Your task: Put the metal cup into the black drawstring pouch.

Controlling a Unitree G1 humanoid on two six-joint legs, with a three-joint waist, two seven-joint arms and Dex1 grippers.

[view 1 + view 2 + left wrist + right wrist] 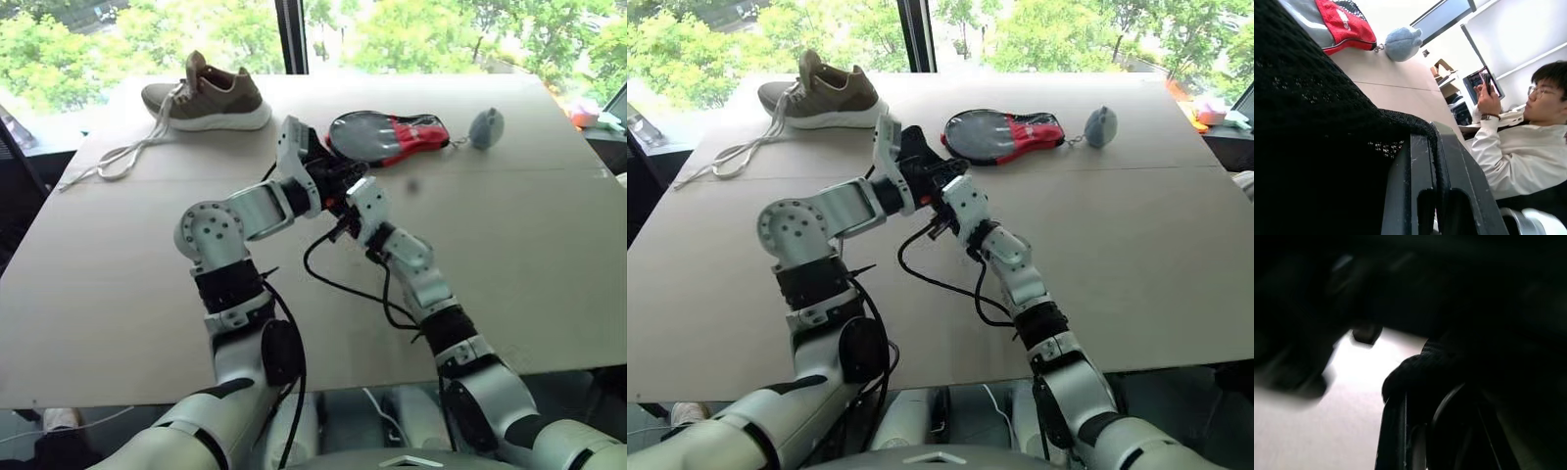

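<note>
Pouch (pixel 323 168) held off the table (pixel 549 255) between both grippers; cup not made out.

The left gripper (pixel 1432 161) is closed on black mesh fabric of the pouch, as seen in the left wrist view; the right gripper (pixel 1422 431) is closed on a bunched fold of the same fabric, with a curved shape between its fingers too dark to be named; whether the cup is already inside cannot be told; the pouch is held in front of the paddle case (pixel 387 135), with the ball (pixel 486 127) beyond and the shoe (pixel 208 96) well apart to the left; if either thin pinch of cloth slips, the mouth could sag and anything inside be spilled; the hanging cable (pixel 338 284) could snag the wrists.
</note>
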